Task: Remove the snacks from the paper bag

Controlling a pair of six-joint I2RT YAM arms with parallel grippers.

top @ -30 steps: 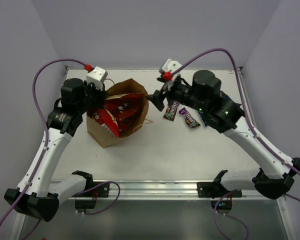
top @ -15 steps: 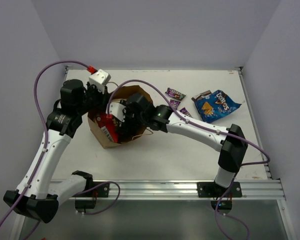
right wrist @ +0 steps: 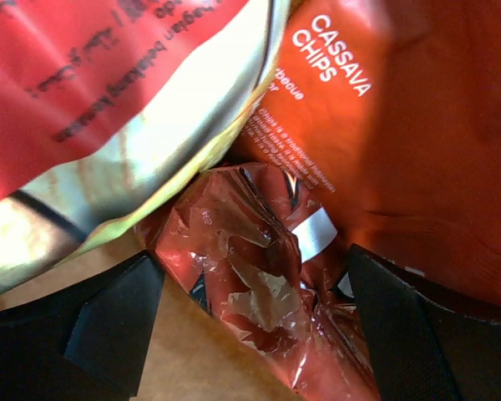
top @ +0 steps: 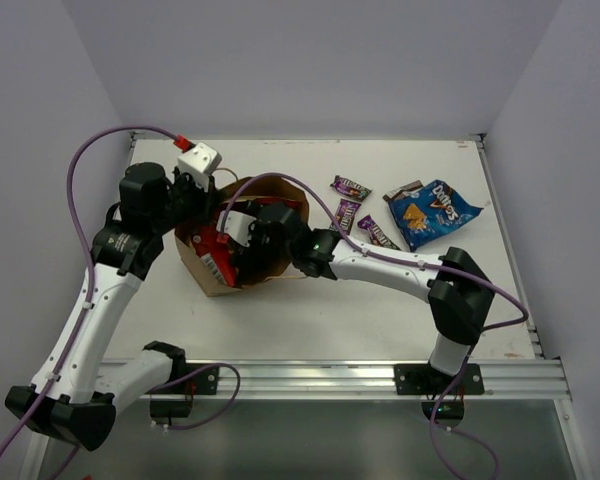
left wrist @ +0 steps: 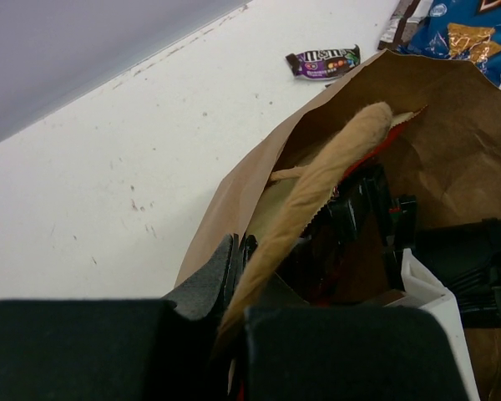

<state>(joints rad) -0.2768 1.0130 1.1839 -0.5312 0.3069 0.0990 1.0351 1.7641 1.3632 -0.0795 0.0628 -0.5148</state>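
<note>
Left gripper [top: 198, 196], seen from above, sits at the far-left rim of the paper bag [top: 208, 276], whose open mouth faces up toward the camera. The right gripper [top: 238, 232] reaches deep into that mouth, beside a red packet [top: 212, 246]; its jaws cannot be read from this view. Out on the table [top: 310, 310], right of the bag, lie a blue Doritos bag [top: 432, 212] and small candy bars [top: 346, 215].

On the left wrist camera, the left gripper [left wrist: 234, 322] is pinched tight on a folded edge of the paper bag [left wrist: 455, 142].

On the right wrist camera, the right gripper [right wrist: 252, 269] stands wide. Its fingers [right wrist: 108, 326] flank a crinkly dark-red packet [right wrist: 259, 284], which lies under a cassava chips bag [right wrist: 417, 125] and a red-white-yellow bag [right wrist: 108, 100].
</note>
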